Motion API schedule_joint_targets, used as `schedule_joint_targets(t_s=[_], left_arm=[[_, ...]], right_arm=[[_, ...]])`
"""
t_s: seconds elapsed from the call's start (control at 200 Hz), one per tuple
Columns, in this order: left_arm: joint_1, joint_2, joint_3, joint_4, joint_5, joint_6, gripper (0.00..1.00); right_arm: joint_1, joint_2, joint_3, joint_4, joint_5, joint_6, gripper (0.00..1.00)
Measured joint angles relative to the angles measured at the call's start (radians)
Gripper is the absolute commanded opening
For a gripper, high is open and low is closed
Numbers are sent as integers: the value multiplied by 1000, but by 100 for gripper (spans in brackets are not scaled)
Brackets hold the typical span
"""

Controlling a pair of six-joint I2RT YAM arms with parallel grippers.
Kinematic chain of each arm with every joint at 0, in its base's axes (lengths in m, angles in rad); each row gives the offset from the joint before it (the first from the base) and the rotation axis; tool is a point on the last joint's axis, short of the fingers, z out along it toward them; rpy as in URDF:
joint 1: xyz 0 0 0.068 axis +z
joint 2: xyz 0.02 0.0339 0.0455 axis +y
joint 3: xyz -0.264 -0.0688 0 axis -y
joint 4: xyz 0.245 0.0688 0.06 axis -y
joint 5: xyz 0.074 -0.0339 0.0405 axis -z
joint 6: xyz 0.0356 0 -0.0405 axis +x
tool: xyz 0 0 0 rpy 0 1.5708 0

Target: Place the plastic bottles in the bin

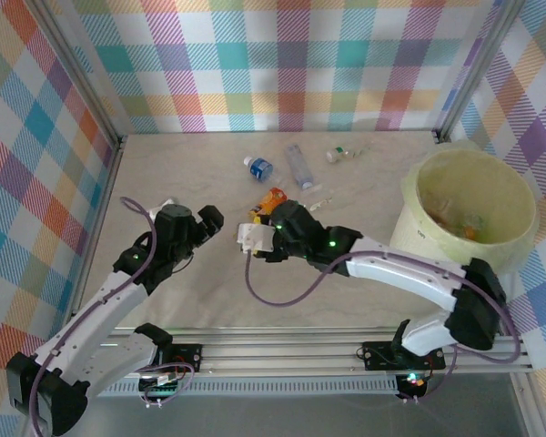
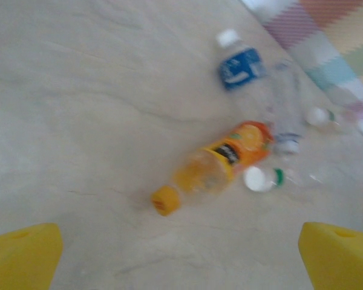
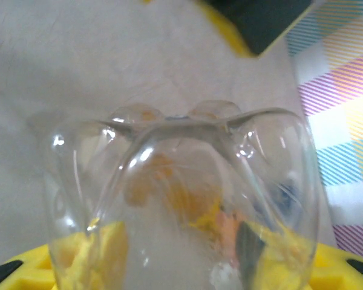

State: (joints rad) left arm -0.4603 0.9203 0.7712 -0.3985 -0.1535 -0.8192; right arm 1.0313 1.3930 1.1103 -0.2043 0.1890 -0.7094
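A clear plastic bottle (image 3: 181, 181) sits base-first between the yellow fingers of my right gripper (image 3: 181, 266), which is shut on it; from above, the gripper (image 1: 255, 240) is at the table's middle with the pale bottle (image 1: 247, 237) in it. Beside it lies an orange bottle (image 1: 271, 200), which has an orange cap (image 2: 212, 172). Farther back lie a blue-labelled bottle (image 1: 257, 167) (image 2: 242, 66) and a clear bottle (image 1: 298, 166). My left gripper (image 1: 207, 222) (image 2: 181, 260) hangs open left of them, holding nothing. The pale yellow-green bin (image 1: 419, 187) stands at the right.
A small clear bottle (image 1: 341, 155) lies near the back wall. A white-capped bottle (image 2: 263, 179) rests next to the orange one. Several items lie inside the bin. Checked walls enclose the table on three sides, and a metal rail (image 1: 346, 350) runs along the near edge.
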Motion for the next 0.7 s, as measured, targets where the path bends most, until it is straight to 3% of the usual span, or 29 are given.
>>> schedule_joint_targets(t_s=[0.195,0.325,0.52,0.7], left_arm=[[-15,84,9,208,229,66,100],[-91,180,75,291,322,118,100],[-185,253,145,368,381,171,100],[-200,288,159,392,384,185,100]], right_arm=[[-30,-147,-25,22,58,215,44],[-68,-248,-24,16,83,349,44],[-165,-363,29,-20,70,520,42],[-322,-409,161,-99,2,655,41]])
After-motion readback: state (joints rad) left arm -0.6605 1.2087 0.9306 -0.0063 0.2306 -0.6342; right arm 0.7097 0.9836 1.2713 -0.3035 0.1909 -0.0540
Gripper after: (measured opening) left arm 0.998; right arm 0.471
